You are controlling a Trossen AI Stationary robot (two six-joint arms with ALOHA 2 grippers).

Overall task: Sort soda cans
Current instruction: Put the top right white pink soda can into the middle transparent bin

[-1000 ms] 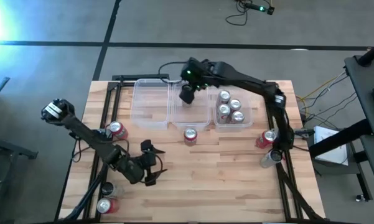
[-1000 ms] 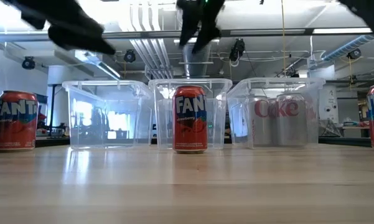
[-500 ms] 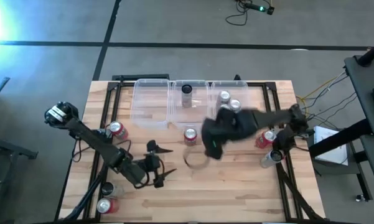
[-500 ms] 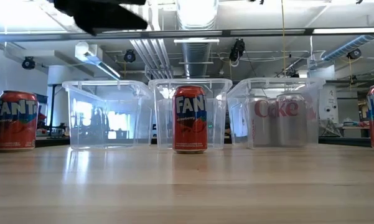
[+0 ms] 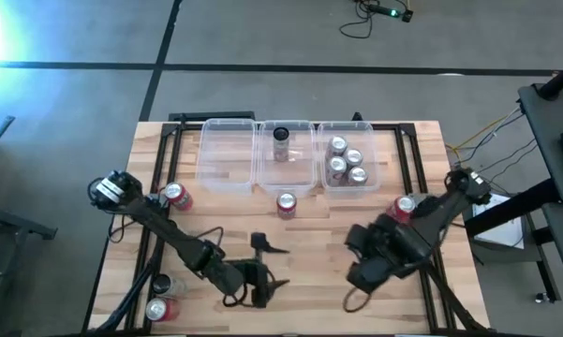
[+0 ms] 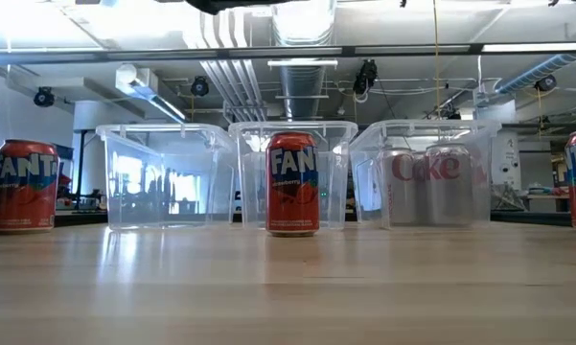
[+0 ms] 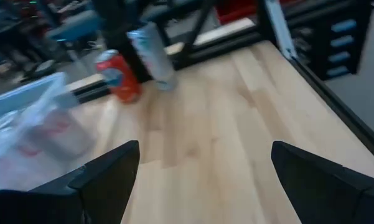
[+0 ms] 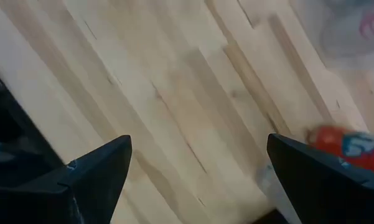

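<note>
While both arms hang well above the bench's (image 5: 309,257) near half, the right claw (image 5: 361,285) and left claw (image 5: 262,271) each stand spread and empty. The upright red Fanta can (image 5: 287,204) in front of the middle bin (image 5: 304,178) lies between them toward the far edge, slightly nearer the left claw. A second red can (image 5: 400,208) by the right edge sits beside the right arm, behind its claw.

The wooden bench (image 5: 309,253) carries three clear bins (image 5: 228,154) and red Fanta cans (image 5: 287,204), one beside the right hand (image 5: 356,281).
</note>
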